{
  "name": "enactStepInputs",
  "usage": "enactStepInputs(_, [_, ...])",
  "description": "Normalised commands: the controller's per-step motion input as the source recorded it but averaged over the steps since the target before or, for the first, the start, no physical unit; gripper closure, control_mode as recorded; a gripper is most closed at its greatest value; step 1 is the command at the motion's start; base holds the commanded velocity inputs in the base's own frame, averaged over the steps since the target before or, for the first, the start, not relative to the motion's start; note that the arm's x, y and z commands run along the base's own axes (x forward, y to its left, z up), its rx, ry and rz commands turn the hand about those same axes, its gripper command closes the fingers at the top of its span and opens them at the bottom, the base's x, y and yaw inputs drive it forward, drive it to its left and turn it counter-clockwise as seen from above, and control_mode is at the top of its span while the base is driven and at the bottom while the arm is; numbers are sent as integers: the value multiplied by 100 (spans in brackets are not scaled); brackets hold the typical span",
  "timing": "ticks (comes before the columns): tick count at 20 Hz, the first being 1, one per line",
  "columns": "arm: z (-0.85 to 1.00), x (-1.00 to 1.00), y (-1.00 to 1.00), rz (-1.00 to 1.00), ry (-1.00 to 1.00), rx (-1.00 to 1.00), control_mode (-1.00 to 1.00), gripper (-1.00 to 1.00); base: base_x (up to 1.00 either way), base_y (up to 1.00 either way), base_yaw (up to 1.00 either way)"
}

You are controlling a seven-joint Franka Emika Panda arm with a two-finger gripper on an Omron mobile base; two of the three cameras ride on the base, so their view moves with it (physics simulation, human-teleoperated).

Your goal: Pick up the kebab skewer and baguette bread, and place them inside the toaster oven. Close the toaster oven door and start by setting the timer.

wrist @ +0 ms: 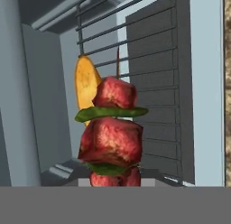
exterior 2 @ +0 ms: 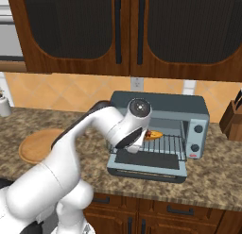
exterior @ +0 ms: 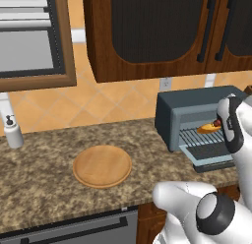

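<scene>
Skewer chunks of the kebab skewer (wrist: 113, 137) rise close before the hand camera, jaws clamped on its lower end. Behind it the baguette bread (wrist: 86, 87) lies on the toaster oven (exterior 2: 160, 105) rack; base cameras show the toaster oven door (exterior 2: 146, 168) dropped flat onto the tabletop (exterior: 49, 159), wooden plate (exterior: 102, 166) well apart.

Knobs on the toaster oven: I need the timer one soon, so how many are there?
2, both on the toaster oven's right panel: upper knob, lower knob beneath it. Others might be hidden.
</scene>
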Motion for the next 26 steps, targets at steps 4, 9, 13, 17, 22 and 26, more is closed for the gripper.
enactStepInputs(4, [-14,31,-13,1,0,0,-100,100,0,0,0])
enactStepInputs(9, [-5,38,-5,0,0,0,-100,100,0,0,0])
enactStepInputs(13, [-19,28,-12,0,0,0,-100,100,0,0,0])
enactStepInputs(17, [-27,15,-10,0,0,0,-100,100,0,0,0])
enactStepInputs(22, [-26,16,-3,0,0,0,-100,100,0,0,0])
enactStepInputs(26, [-17,24,0,0,0,0,-100,100,0,0,0])
